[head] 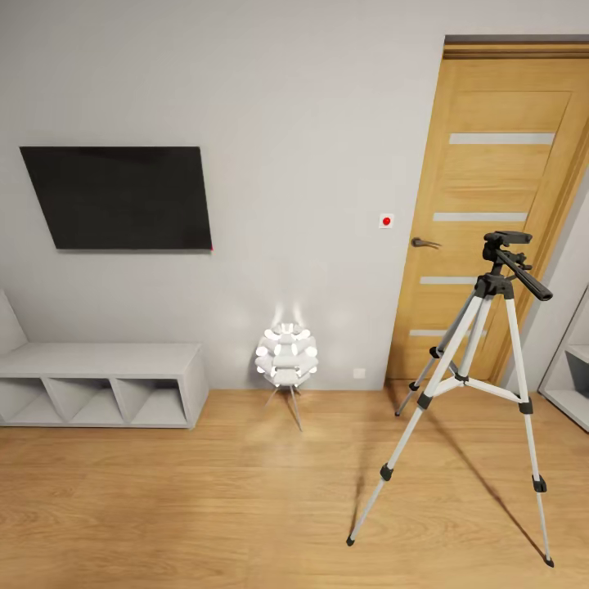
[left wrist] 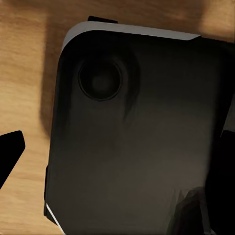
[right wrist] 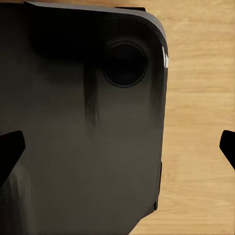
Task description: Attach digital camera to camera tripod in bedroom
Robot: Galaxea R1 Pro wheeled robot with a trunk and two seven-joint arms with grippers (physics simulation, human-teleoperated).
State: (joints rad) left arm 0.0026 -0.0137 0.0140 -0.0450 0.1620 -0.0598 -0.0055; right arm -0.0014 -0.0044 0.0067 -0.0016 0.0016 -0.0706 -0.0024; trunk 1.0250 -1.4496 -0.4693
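Right now the camera tripod (head: 483,384) stands on the wood plank floor (head: 204,499) in front of the oak door (head: 491,213), three silver legs spread, black head and pan handle on top, nothing mounted on it. White wall behind it carries a dark flat screen (head: 123,196) and a small white wall plate with a red dot (head: 386,221). Low white cube shelf (head: 98,384) sits against the wall, and a lit white globe lamp (head: 286,356) on thin legs stands between shelf and tripod.

Left gripper (left wrist: 115,159): one black fingertip at each edge of the wrist picture, spread wide apart, nothing between them. Beneath it a big dark rounded-corner body with a round recess (left wrist: 127,137), and floor past that.

Right gripper (right wrist: 117,149): both dark fingertips far apart at the picture's edges, released, holding nothing. Same kind of dark rounded body with a round recess (right wrist: 83,122) beneath it, bare floor beside.
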